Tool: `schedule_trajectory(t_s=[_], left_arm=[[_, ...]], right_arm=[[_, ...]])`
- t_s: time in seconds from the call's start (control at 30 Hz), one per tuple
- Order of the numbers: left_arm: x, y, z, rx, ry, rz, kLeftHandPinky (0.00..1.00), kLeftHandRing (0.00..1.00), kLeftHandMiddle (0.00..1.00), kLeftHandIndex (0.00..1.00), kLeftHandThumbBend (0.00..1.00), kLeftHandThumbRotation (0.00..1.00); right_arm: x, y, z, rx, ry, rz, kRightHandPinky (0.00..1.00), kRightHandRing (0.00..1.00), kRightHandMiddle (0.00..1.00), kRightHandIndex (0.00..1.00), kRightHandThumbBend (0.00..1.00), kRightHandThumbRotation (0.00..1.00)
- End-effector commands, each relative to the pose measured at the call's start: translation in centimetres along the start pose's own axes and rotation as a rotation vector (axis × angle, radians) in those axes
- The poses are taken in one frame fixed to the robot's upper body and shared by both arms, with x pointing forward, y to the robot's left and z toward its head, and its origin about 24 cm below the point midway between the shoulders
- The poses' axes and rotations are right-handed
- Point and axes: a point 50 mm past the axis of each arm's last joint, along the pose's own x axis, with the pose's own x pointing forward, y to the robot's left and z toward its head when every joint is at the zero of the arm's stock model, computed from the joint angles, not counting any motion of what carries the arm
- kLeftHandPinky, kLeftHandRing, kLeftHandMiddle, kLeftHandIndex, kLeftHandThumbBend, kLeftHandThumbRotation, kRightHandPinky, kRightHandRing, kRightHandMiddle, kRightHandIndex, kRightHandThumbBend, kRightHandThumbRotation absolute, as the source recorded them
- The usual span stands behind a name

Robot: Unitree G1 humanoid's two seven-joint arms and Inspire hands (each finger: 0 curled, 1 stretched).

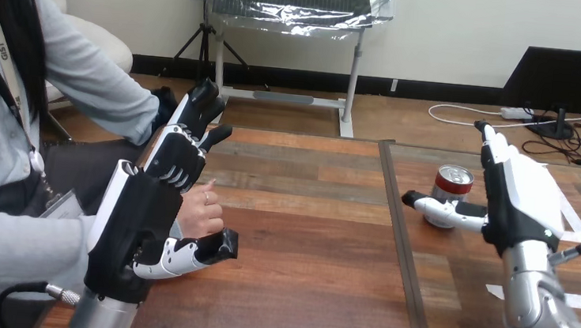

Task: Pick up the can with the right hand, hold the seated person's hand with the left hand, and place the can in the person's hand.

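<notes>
My right hand [518, 196] is up beside the can [454, 181], fingers straight, nothing grasped. The thumb [438, 209] lies across the can's front, with a clear gap between them. The can stands upright on the table [305, 237], over on my right side.

Risk here: if I close from this angle, the thumb could tip the can or push it away before the fingers wrap round.

My left hand [162, 192] is spread too, fingers up, thumb out below the person's hand [205, 216], which sits by my palm, ungripped. Unsecured, that hand may drift and the can could drop at handover.
</notes>
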Motion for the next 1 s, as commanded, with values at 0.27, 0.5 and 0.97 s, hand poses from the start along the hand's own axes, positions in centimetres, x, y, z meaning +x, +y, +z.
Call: schedule_trajectory(t_s=[0.27, 0.5, 0.97], left_arm=[[1.6, 0.3, 0.8, 0.021, -0.085, -0.001, 0.90, 0.97, 1.00, 0.97, 1.00, 0.55], [1.5, 0.4, 0.8, 0.023, -0.088, 0.003, 0.89, 0.96, 0.99, 0.96, 1.00, 0.54], [1.6, 0.6, 0.9, 0.012, -0.089, -0.017, 0.90, 0.98, 1.00, 0.97, 1.00, 0.52]], right_arm=[[3.4, -3.8, 2.9, -0.093, -0.069, -0.080, 0.90, 0.95, 0.95, 0.94, 1.00, 0.55], [3.7, -3.9, 3.0, -0.131, -0.053, -0.051, 0.90, 0.95, 0.95, 0.94, 1.00, 0.58], [4.1, -4.0, 3.1, -0.210, -0.039, -0.012, 0.89, 0.94, 0.93, 0.94, 1.00, 0.62]])
